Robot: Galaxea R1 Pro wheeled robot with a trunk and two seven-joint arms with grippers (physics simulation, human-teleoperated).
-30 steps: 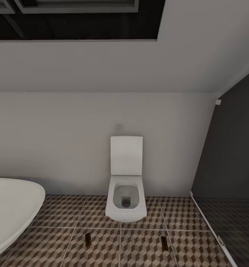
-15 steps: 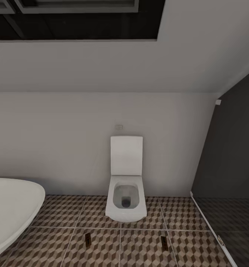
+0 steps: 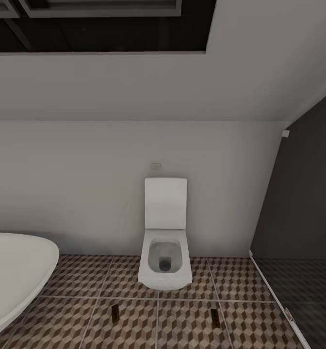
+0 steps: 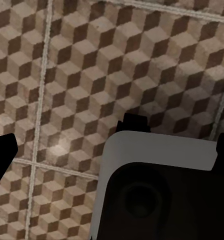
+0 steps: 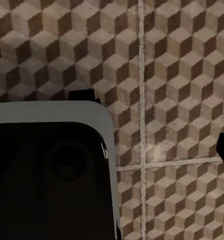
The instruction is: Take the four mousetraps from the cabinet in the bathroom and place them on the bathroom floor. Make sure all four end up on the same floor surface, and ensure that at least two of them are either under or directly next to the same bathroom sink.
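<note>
Two mousetraps lie on the bathroom floor (image 3: pixel 192 325) at the near edge of the head view, each a small dark slab set flat on a cube-patterned tile: the left mousetrap (image 3: pixel 115 313) sits near the pale grout line in front and to the left of the toilet (image 3: pixel 165 252), and the right mousetrap (image 3: pixel 214 315) sits in front and to the right of it, the two well apart with a grout line running between their tiles. The toilet stands against the far white wall (image 3: pixel 85 194), its lid raised upright and its bowl open. To the left, the curved white rim of a bathtub (image 3: pixel 17 271) reaches over the tiles, clear of the left mousetrap. To the right a dark glass shower screen (image 3: pixel 303 218) rises from the floor, with tiles showing dimly behind it. A small pale plate (image 3: pixel 155 166) is fixed on the wall above the toilet, and a dark recessed ceiling panel (image 3: pixel 100 29) runs along the top. In the left wrist view the left tool (image 4: pixel 117 145) hangs over bare patterned tiles, black fingertips (image 4: pixel 2 155) showing spread wide apart at both edges, so it is released and empty. In the right wrist view the right tool (image 5: pixel 152 135) is likewise above bare tiles with its dark fingers far apart, holding nothing.
</note>
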